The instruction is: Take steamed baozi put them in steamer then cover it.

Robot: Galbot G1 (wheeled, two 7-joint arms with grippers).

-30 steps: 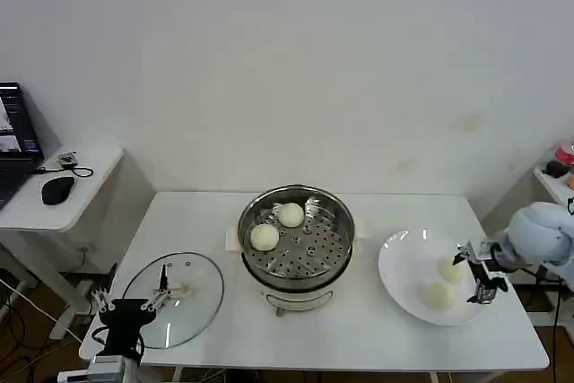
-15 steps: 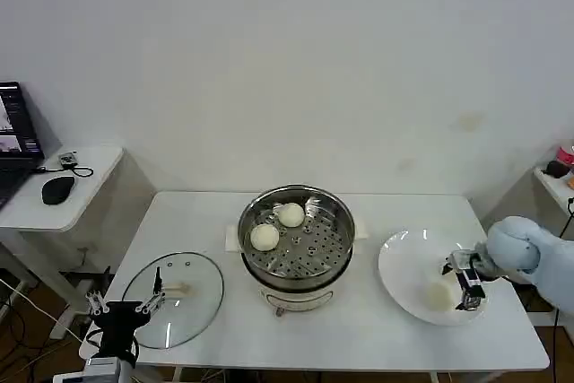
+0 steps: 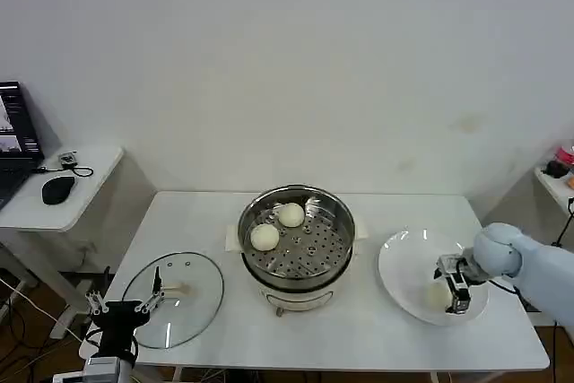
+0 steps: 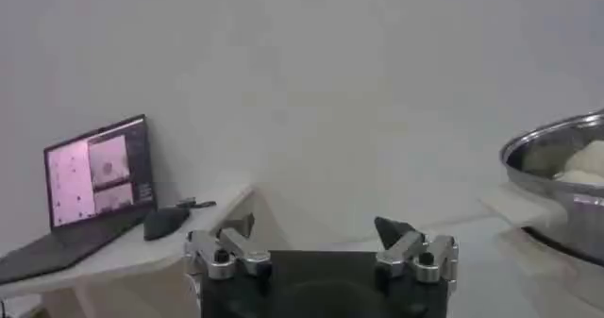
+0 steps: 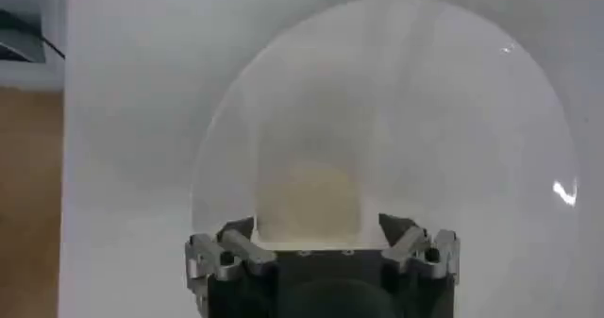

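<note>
Two cream-white baozi (image 3: pixel 276 225) sit in the open steel steamer (image 3: pixel 296 241); two more baozi (image 5: pixel 309 200) lie on the plate.

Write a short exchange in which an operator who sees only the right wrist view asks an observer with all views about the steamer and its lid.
Operator: My right gripper is open around a baozi on the plate. How full is the steamer?
Observer: The steamer holds two buns on its perforated tray, and it is uncovered.
Operator: Where is the lid?
Observer: The glass lid lies flat on the table to the robot's left of the steamer, with the open left gripper raised high above the table near it.
</note>
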